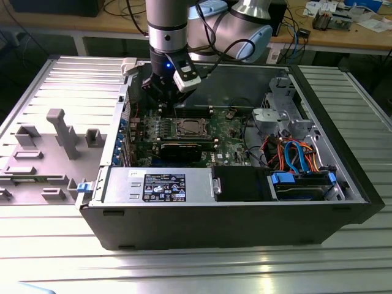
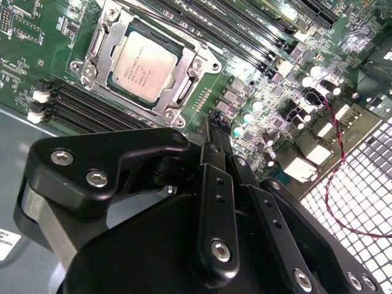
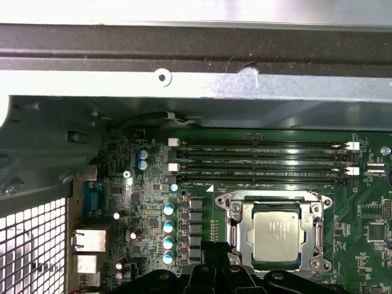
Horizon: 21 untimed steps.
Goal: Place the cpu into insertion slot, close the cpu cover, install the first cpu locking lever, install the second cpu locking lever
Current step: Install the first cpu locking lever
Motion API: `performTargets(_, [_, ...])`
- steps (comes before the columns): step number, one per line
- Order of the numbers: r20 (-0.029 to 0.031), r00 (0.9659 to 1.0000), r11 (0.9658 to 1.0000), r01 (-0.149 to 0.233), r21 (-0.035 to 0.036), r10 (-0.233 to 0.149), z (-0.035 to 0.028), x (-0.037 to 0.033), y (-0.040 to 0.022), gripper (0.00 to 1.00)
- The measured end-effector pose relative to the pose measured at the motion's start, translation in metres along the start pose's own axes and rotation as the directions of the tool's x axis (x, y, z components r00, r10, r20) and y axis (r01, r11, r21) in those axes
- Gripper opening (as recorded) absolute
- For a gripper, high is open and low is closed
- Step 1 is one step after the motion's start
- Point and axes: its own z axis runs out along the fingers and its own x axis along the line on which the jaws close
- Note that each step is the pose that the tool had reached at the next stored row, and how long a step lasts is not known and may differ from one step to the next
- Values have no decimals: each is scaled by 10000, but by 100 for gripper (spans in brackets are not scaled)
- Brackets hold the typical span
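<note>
Already the cpu [image 3: 277, 234] lies flat in the insertion slot [image 2: 81, 68], metal top facing up. It is nearly square with no clear long axis, and its edges run parallel to the long memory slots [image 3: 263, 162] beside it. The cover [image 2: 184, 90] lies flat, framing it. The gripper [image 2: 217, 131] hovers just beside the slot, fingers pressed together and holding nothing.

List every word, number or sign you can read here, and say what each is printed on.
Nothing reads with certainty.
On the cpu: grey print lines, too small to read.
On the black label of the silver box: white print, too small.
Beside the memory slots: white lettering, too small.
On the white sticker: cut off at the edge.
</note>
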Motion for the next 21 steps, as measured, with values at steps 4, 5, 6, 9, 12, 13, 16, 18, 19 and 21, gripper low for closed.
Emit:
performTargets(4, [3,9993,9993,386,-8,-386,0,0,0,11])
performTargets(5, [6,9982,9982,597,-11,-597,1,1,0,11])
performTargets(6, [11,9938,9937,1116,-22,-1116,3,1,0,11])
performTargets(9, [12,9933,9933,1154,-22,-1154,3,1,0,11])
performTargets(12, [16,9883,9883,1526,-29,-1526,3,3,0,11])
performTargets(13, [20,9869,9869,1613,-50,-1613,3,13,0,11])
performTargets(16, [28,9868,9867,1622,-87,-1622,2,61,11,11])
performTargets(18, [26,9882,9881,1535,-86,-1534,3,62,21,11])
performTargets(19, [26,9893,9892,1460,-84,-1460,3,62,24,11])
performTargets(21, [29,9905,9904,1377,-83,-1376,3,62,32,11])
